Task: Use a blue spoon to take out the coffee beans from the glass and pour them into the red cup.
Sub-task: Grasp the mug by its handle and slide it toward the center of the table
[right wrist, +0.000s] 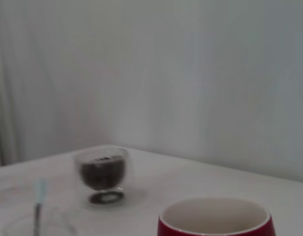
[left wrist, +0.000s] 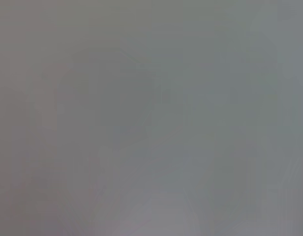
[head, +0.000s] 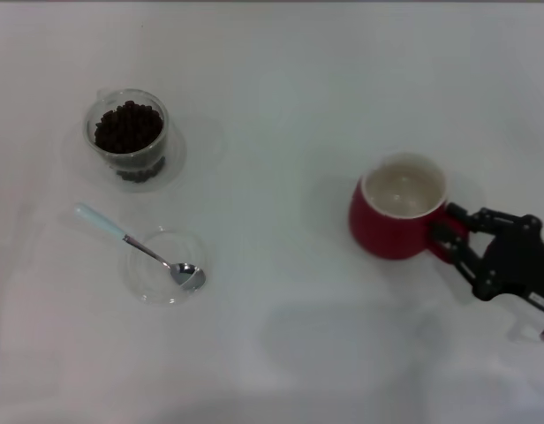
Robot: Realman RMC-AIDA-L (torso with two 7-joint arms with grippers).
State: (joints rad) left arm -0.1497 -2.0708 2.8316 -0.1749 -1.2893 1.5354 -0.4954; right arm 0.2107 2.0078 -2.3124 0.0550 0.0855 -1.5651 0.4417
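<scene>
1 spoon [head: 135,246], 1 glass [head: 128,137], 1 cup [head: 398,218]

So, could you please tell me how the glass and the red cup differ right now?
The glass is clear and full of dark coffee beans; the red cup is opaque red, cream inside, and empty. The glass looks smaller than the red cup. The right gripper is at the red cup's handle, while the glass stands alone. Both are upright, but only the glass stands on the table.

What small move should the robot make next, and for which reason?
Probably carry the red cup left, toward the middle of the table, with the right gripper. The spoon lies untouched, its bowl in the shallow glass dish; the coffee beans fill the glass, and the red cup is empty with the right gripper at its handle.
</scene>
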